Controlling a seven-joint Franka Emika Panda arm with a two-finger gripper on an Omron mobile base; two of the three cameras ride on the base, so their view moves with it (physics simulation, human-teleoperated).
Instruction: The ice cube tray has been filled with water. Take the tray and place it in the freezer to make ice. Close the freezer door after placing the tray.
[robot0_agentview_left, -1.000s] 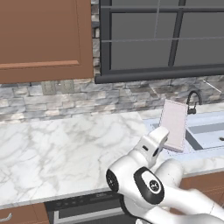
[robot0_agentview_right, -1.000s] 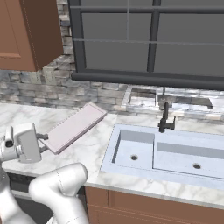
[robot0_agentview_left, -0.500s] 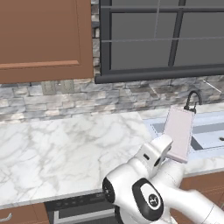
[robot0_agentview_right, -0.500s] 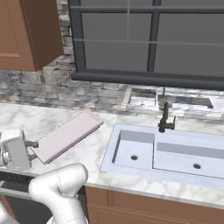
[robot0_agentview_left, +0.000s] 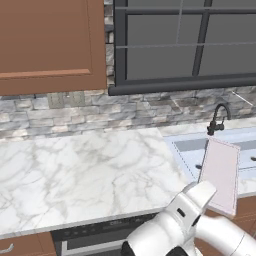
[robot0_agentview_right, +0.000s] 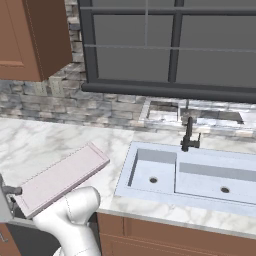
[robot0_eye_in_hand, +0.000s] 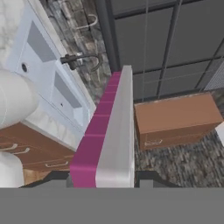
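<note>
My gripper (robot0_eye_in_hand: 103, 180) is shut on the ice cube tray (robot0_eye_in_hand: 109, 135), a pale pink-lilac flat tray seen edge-on between the two dark fingertips (robot0_eye_in_hand: 57, 177). In the left base view the tray (robot0_agentview_left: 220, 175) hangs tilted over the counter's front edge beside the sink, held at its lower end by the gripper (robot0_agentview_left: 207, 197). From the right base view the tray (robot0_agentview_right: 62, 175) slants up from the gripper (robot0_agentview_right: 7, 200) at the far left edge. The freezer and the freezer door are out of view.
A double sink (robot0_agentview_right: 200, 175) with a dark faucet (robot0_agentview_right: 189, 135) is set in the marble counter (robot0_agentview_left: 85, 175). Behind it are a stone backsplash and a dark window (robot0_agentview_left: 185, 45). A brown wall cabinet (robot0_agentview_left: 50, 45) hangs at left. Wooden drawers (robot0_eye_in_hand: 26, 151) sit below.
The arm has drawn back toward the base and sunk lower, carrying the tray from above the counter to its front edge. The gripper stays shut on it.
</note>
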